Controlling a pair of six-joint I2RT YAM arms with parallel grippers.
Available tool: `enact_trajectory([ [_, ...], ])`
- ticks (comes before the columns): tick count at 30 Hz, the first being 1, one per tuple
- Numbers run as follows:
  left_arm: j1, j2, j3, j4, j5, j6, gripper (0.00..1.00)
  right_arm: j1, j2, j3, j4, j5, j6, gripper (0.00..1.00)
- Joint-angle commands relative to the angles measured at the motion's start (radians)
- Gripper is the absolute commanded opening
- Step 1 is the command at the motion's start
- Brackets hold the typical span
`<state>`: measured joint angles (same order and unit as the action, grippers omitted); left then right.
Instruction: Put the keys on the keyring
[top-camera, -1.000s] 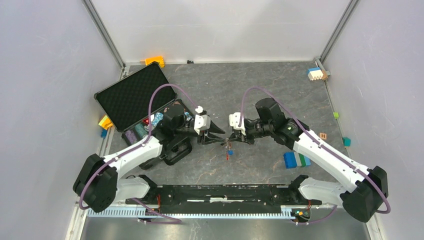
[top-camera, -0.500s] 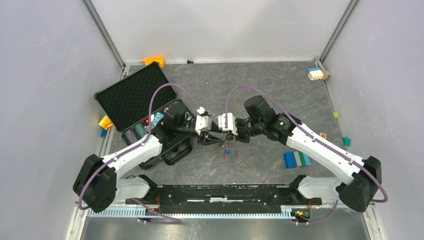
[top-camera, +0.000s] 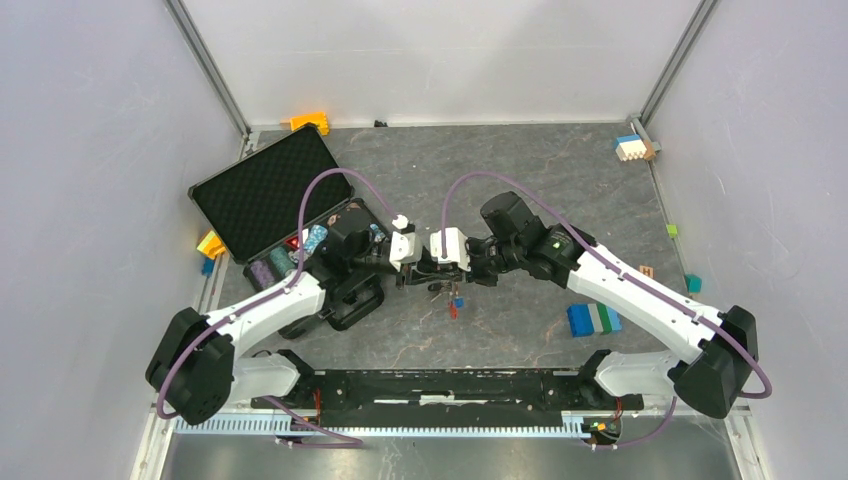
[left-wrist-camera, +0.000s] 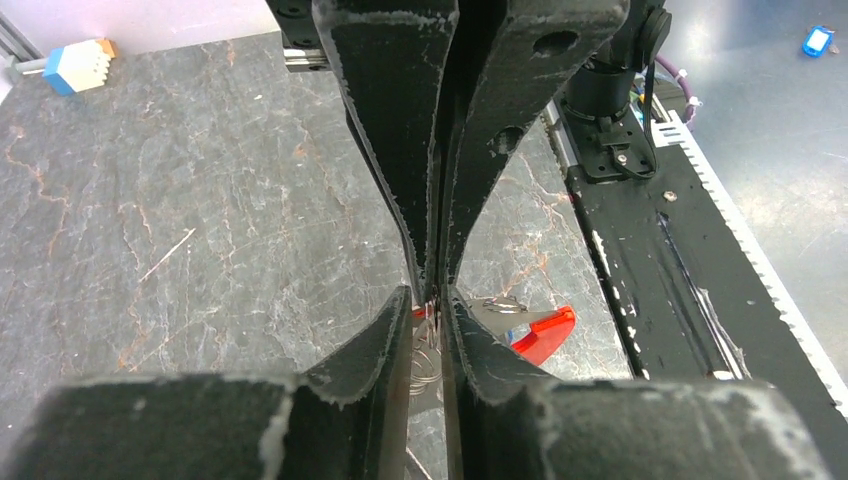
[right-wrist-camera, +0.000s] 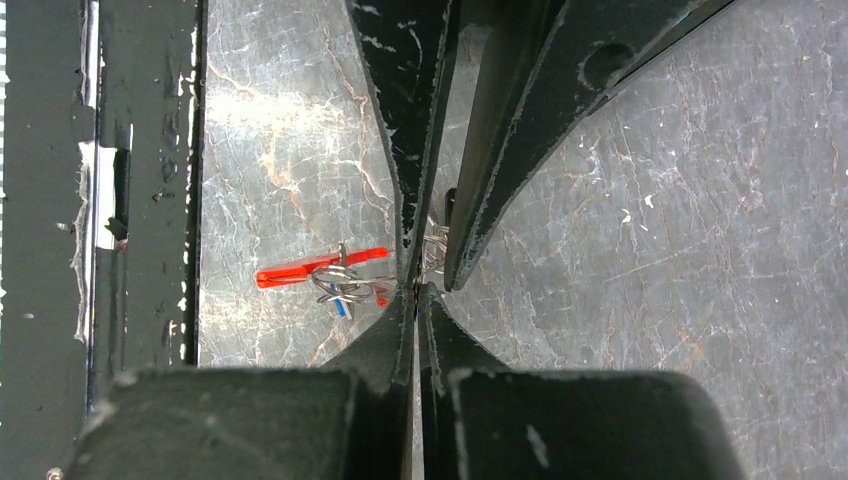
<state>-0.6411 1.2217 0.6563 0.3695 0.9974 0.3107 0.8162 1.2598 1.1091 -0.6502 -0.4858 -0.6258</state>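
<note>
left wrist view is showing the left pincer (left-wrist-camera: 430, 302) and right pincer (right-wrist-camera: 416, 292) squeezing shut on the silvery keyring (right-wrist-camera: 335, 285), its red clip (left-wrist-camera: 545, 333) hanging. open black case (top-camera: 262, 190) is holding coloured bits (top-camera: 290, 258).

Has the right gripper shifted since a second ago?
Yes. The right gripper has moved left, away from the blue-green block and closer against the left gripper.

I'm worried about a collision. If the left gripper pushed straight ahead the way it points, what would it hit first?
The right gripper. Its fingertips face the left gripper tip to tip, seemingly touching, with the keyring held where they meet.
</note>
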Motion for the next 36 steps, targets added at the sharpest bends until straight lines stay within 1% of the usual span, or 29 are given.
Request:
enact_trajectory([
  [1, -0.003, -0.004, -0.009, 0.034, 0.019, -0.031, 0.24, 0.005, -0.003, 0.051, 0.020, 0.004, 0.002, 0.00],
  [4, -0.003, -0.010, -0.012, 0.023, 0.029, -0.024, 0.29, 0.004, -0.009, 0.044, 0.028, 0.008, 0.005, 0.00],
  [6, -0.004, -0.011, -0.016, 0.023, 0.028, -0.022, 0.31, 0.005, -0.012, 0.041, 0.033, 0.010, 0.010, 0.00],
  [11, -0.008, -0.005, -0.014, 0.022, 0.025, -0.027, 0.27, 0.004, -0.008, 0.045, 0.037, 0.004, 0.018, 0.00],
  [14, -0.012, 0.000, -0.012, 0.023, 0.026, -0.027, 0.22, 0.005, -0.007, 0.044, 0.041, -0.001, 0.021, 0.00],
  [19, -0.012, 0.001, -0.019, 0.023, 0.027, -0.025, 0.22, 0.005, -0.010, 0.039, 0.046, 0.002, 0.021, 0.00],
  [25, -0.013, 0.005, -0.023, 0.023, 0.032, -0.023, 0.17, 0.003, -0.012, 0.034, 0.053, 0.001, 0.025, 0.00],
  [31, -0.012, 0.011, -0.026, 0.023, 0.033, -0.029, 0.22, -0.004, -0.024, 0.019, 0.063, -0.003, 0.029, 0.00],
  [36, -0.012, 0.010, -0.025, 0.023, 0.033, -0.027, 0.21, -0.008, -0.028, 0.012, 0.068, -0.015, 0.032, 0.00],
])
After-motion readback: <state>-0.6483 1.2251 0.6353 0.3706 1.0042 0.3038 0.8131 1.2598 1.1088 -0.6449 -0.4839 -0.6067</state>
